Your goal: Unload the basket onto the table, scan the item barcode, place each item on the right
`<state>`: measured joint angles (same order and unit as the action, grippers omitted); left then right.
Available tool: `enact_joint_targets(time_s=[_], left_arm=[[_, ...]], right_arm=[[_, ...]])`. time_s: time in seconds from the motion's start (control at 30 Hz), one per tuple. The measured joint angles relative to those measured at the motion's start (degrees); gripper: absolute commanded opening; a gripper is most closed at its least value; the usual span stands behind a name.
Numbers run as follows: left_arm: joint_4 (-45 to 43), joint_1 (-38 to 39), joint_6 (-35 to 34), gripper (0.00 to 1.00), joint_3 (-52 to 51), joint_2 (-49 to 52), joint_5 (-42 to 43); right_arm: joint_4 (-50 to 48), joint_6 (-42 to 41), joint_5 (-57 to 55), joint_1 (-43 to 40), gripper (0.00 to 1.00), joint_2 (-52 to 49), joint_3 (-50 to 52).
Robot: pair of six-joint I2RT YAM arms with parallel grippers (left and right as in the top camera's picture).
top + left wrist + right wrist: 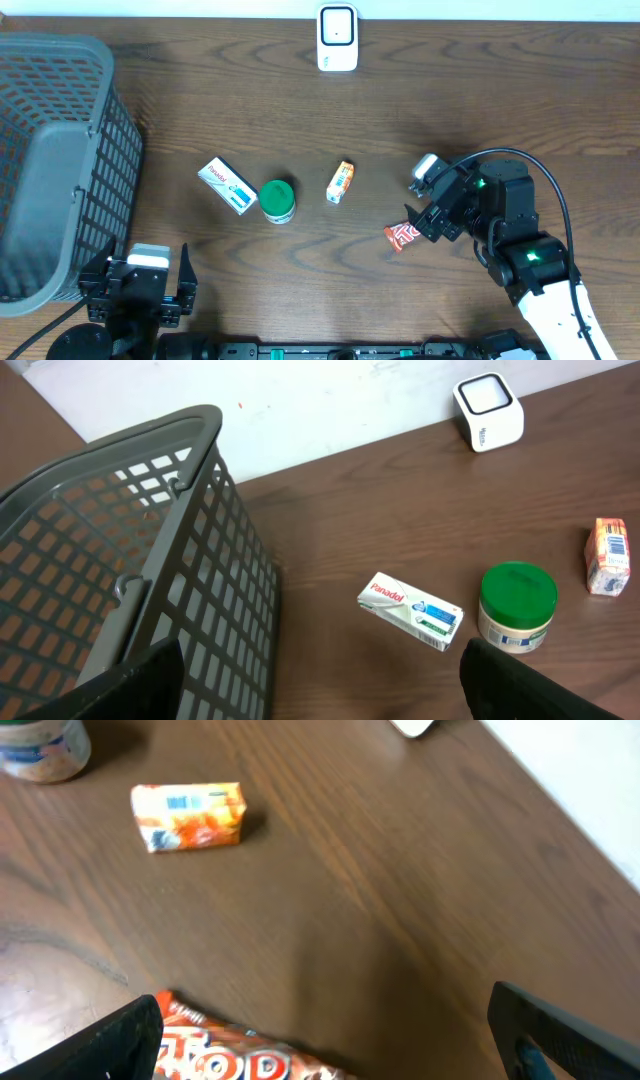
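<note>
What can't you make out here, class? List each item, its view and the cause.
1. Red wrapper: right wrist view, cut off by the bottom edge.
2. Jar: right wrist view, cropped at the top-left corner.
3. Barcode on the medicine box: overhead view, too small.
4. Basket: overhead view, cut by the left edge.

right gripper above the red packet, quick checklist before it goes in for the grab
1. Right gripper jaws open: ok.
2. Red packet lies between the fingers in the right wrist view: ok, though it is cut off at the bottom edge.
3. Barcode side of the packet known: cannot tell, only the printed lettering shows.
4. Orange box apart from the packet: ok.
5. Scanner in place at the far table edge: ok.
6. Left gripper out of the way beside the basket, open and holding nothing: ok.
</note>
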<state>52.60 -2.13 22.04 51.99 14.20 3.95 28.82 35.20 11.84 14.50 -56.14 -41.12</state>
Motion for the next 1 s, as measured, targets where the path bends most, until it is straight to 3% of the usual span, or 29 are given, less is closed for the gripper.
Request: enact_joint_targets(time_s=[0.23, 0.87, 1.0], left_arm=[[0.0, 0.0, 0.0, 0.86, 0.0, 0.0, 0.0], [0.0, 0.0, 0.0, 0.86, 0.0, 0.0, 0.0], [0.0, 0.0, 0.0, 0.86, 0.0, 0.0, 0.0]], right_arm=[[6.8, 0.0, 0.0, 4.4, 0.99, 1.5, 0.0], [2.0, 0.1, 0.5, 5.6, 0.99, 2.4, 7.6], [3.8, 0.1, 1.9, 5.6, 0.92, 2.4, 7.6]])
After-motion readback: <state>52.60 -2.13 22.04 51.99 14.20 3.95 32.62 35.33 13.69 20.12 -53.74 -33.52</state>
